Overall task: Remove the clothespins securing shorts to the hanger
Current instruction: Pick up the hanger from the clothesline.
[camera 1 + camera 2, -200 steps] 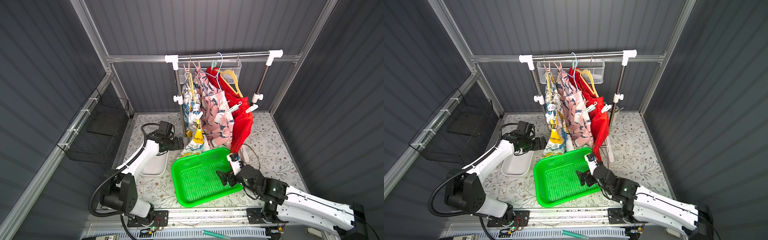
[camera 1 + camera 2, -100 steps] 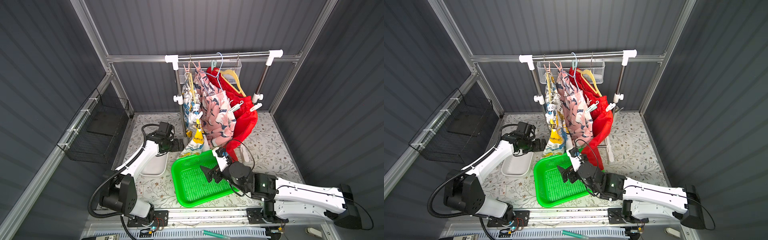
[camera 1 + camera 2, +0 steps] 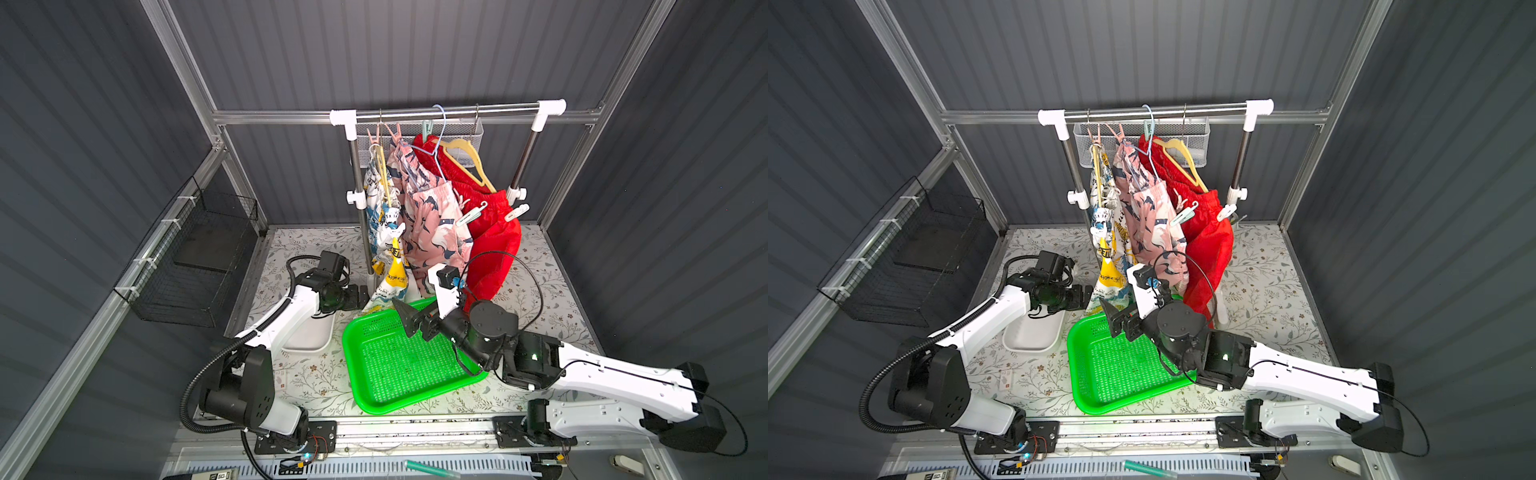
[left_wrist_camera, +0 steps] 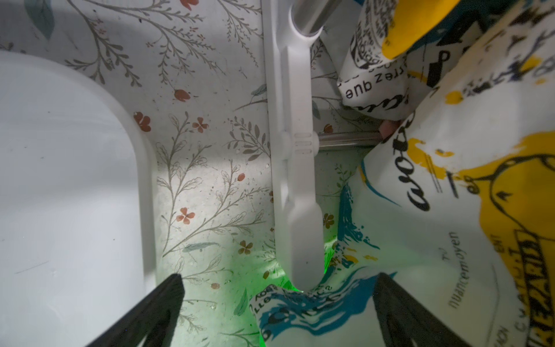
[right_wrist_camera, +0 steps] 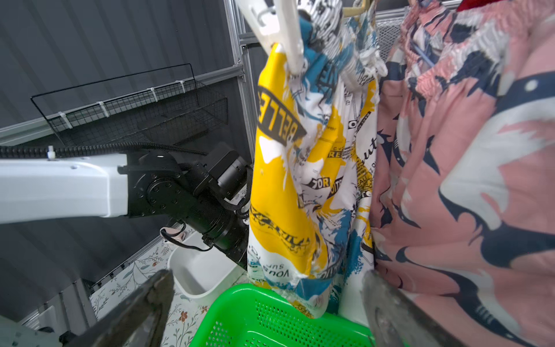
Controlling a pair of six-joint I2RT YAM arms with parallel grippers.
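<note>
The left pincer and right pincer gape wide and empty, while clothespins still grip the shorts, so nearly everything remains.

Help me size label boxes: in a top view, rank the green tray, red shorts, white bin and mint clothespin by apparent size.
1. green tray
2. red shorts, hanging nearer the camera
3. white bin, partly hidden by the left arm
4. mint clothespin

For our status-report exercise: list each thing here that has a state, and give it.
left tool, open, holding nothing
right tool, open, holding nothing
red shorts, hanging, pegged
pink shorts, hanging
printed white shorts, hanging
mint clothespin, clipped on
white clothespin, clipped to red shorts
green basket, empty
</note>
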